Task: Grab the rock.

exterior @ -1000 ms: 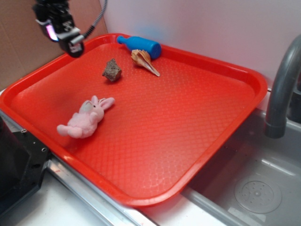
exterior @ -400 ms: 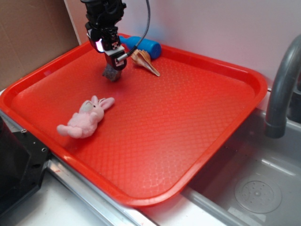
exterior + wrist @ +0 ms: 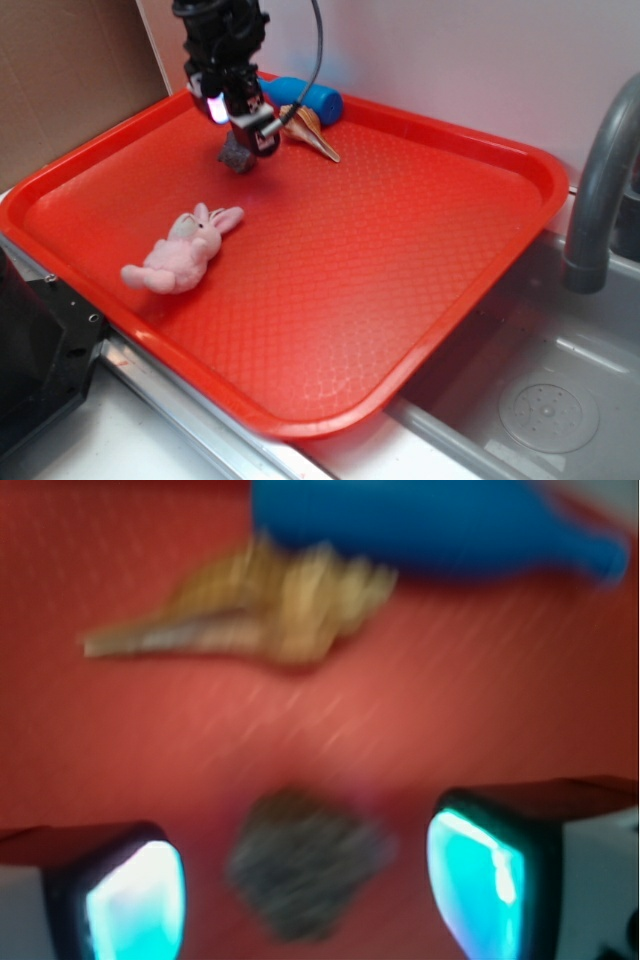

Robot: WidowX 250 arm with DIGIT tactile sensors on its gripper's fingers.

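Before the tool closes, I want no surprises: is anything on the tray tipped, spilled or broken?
Nothing stands out. The blue bottle lies on its side at the tray's back edge beside the shell. The rock sits between the open tool's fingers.

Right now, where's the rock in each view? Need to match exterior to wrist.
Exterior: the rock sits in the tray's far-left part, partly hidden by the gripper.
Wrist: rock at bottom centre, between the two open fingertips, blurred.
Shared landmark: the seashell, lying just beyond the rock, with the blue bottle behind it.
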